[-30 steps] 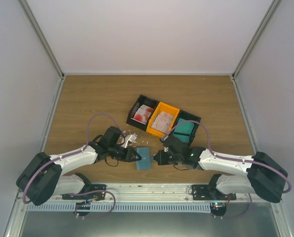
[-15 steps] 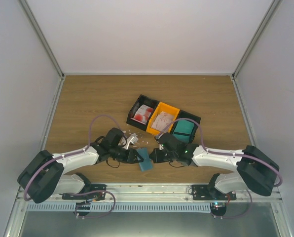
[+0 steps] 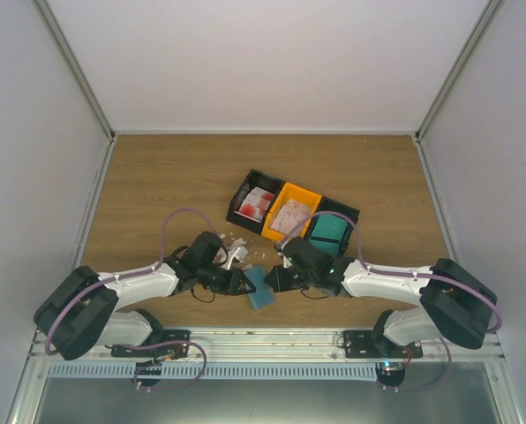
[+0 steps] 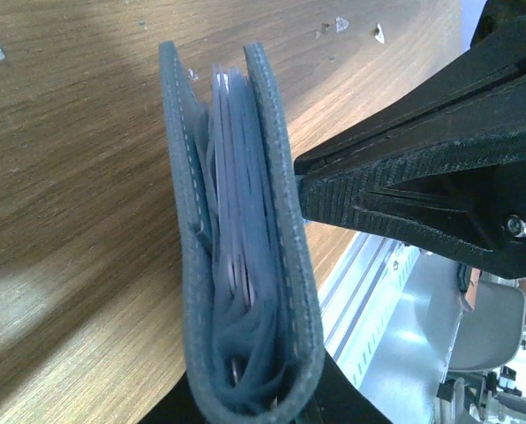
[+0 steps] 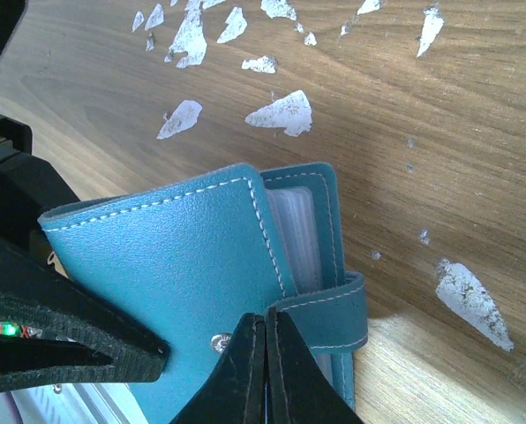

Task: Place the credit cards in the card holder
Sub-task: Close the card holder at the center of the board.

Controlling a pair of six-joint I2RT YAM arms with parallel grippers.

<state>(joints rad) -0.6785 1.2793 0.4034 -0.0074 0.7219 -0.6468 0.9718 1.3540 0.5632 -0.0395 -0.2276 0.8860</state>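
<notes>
The dusty-blue card holder [image 3: 261,290] sits tilted between my two grippers near the table's front edge. My left gripper [image 3: 244,282] is shut on its spine end. In the left wrist view the holder [image 4: 236,265] stands edge-on, covers slightly apart, with pale inner pockets showing. My right gripper [image 3: 273,279] is shut, pressing against the holder's closing strap [image 5: 329,305] beside the snap stud [image 5: 217,343]. Credit cards with red print lie in the black bin [image 3: 256,204], and paler ones lie in the orange bin [image 3: 291,216].
A greener teal block [image 3: 330,231] fills the right black bin. Small white scraps [image 5: 281,112] lie scattered on the wood beyond the holder. The metal rail [image 3: 263,340] runs just in front of the table's edge.
My right gripper has moved slightly left and stayed shut. The holder, flat a second ago, is now tilted and shifted slightly. My left arm has barely moved.
</notes>
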